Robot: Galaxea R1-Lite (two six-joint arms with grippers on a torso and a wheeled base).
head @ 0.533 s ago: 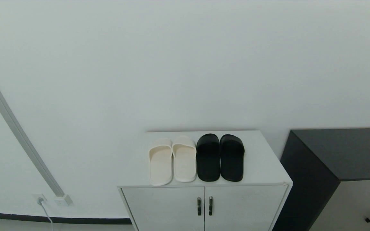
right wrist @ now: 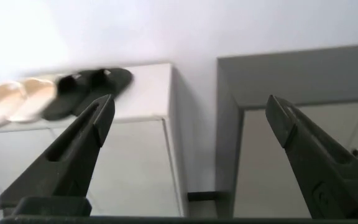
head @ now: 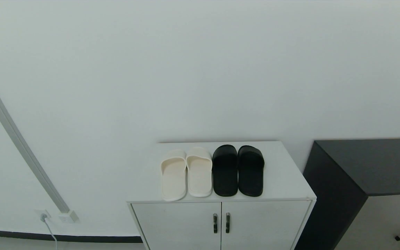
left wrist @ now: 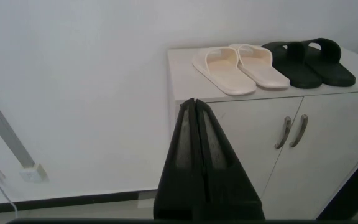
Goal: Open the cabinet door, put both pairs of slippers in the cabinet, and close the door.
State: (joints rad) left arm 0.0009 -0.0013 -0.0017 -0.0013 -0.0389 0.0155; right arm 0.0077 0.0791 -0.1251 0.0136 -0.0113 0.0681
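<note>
From the head view, the white cabinet (head: pixel 144 184) stands against the wall (head: pixel 200 69) with both doors (head: pixel 175 225) shut, their two handles (head: pixel 221 223) side by side at the middle seam. On its top lie the white slippers (head: pixel 186 173) and, touching them on the right, the black slippers (head: pixel 238 171), all four toes toward the wall. A dark cabinet (head: pixel 335 194) stands just beside it on the right, and a socket (head: pixel 43 216) with a cord plugged in sits low on the wall well to the left.

In the left wrist view, the left gripper (left wrist: pixel 196 104) is held level and pointed at the cabinet's left corner, its two fingers pressed flat together with nothing between them. The cabinet is ahead of it and apart from it, with the slippers higher than the fingertips.

In the right wrist view, the right gripper (right wrist: pixel 190 102) has its fingers spread wide and holds nothing. It points at the narrow gap between the two cabinets, and the slippers lie ahead on the left finger's side.
</note>
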